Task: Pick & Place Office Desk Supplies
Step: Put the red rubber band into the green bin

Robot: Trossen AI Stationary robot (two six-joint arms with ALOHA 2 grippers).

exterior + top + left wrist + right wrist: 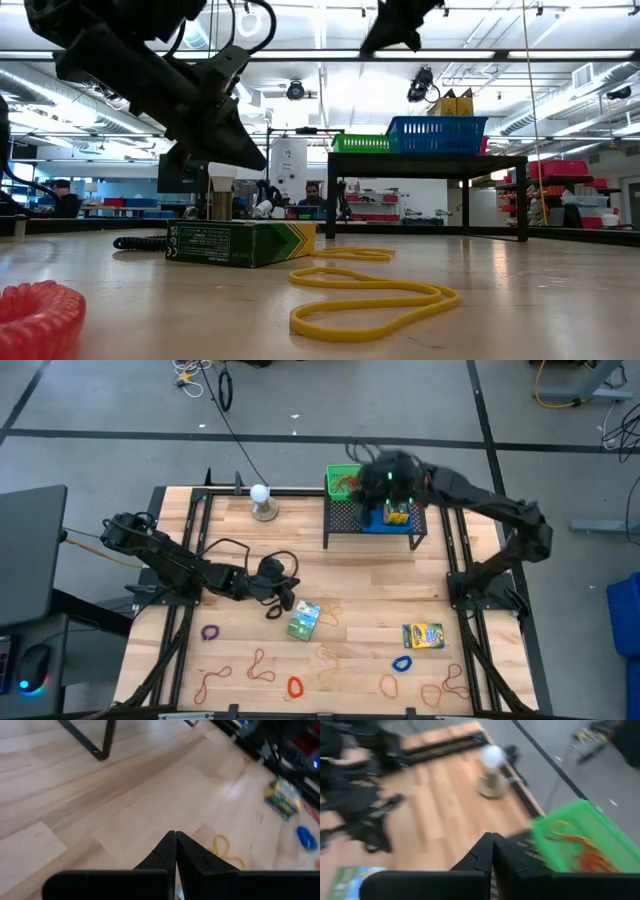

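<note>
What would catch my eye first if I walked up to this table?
Probably the black mesh rack at the table's far edge, holding a green bin, a blue bin and a red bin, with the right gripper shut above them. Next, the loops and rubber bands scattered along the near edge, and the green crayon box beside the shut left gripper.

— Standing over the tabletop [380, 575], where does everything sit?

— The mesh rack [372, 520] stands at one o'clock from the middle, three bins [342, 482] on it, the right hand [378, 478] above them. The ball on its stand [262, 502] is at eleven.

— And nearer us?

— One crayon box [304, 619] at seven, just beside the left hand [283, 600]; the other crayon box [423, 635] at four. Rubber bands [262, 666] and loops [402, 663] are scattered along the near edge.
</note>
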